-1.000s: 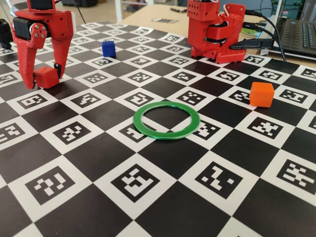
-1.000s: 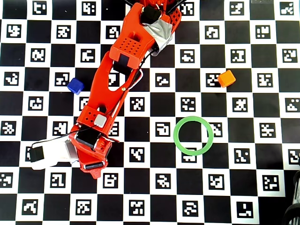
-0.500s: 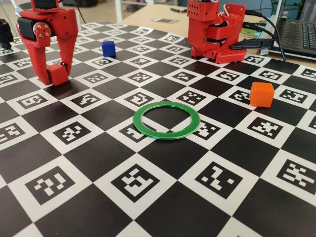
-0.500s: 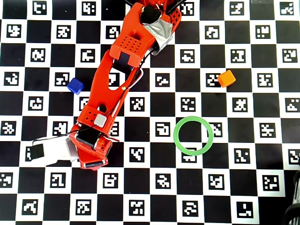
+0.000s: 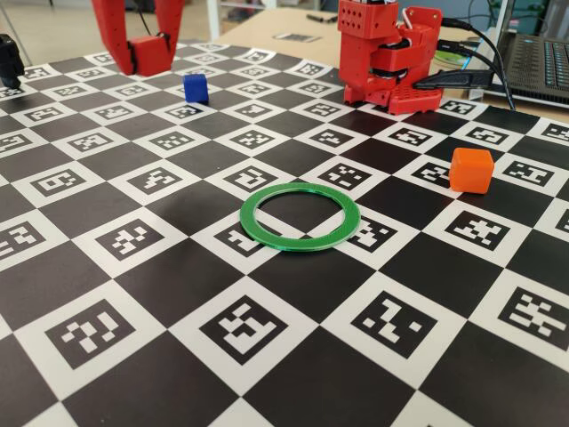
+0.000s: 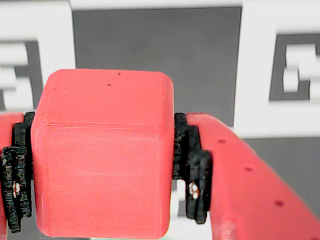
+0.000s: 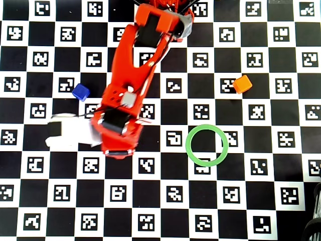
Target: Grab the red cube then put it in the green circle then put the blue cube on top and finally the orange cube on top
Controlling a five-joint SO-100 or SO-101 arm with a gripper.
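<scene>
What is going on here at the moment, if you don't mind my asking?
A red robot arm has the red cube clamped in its hand, lifted clear of the checkered mat. The green circle lies empty near the middle of the mat. The blue cube and the orange cube sit on the mat, apart from the ring and from each other. Nothing is stacked yet.
</scene>
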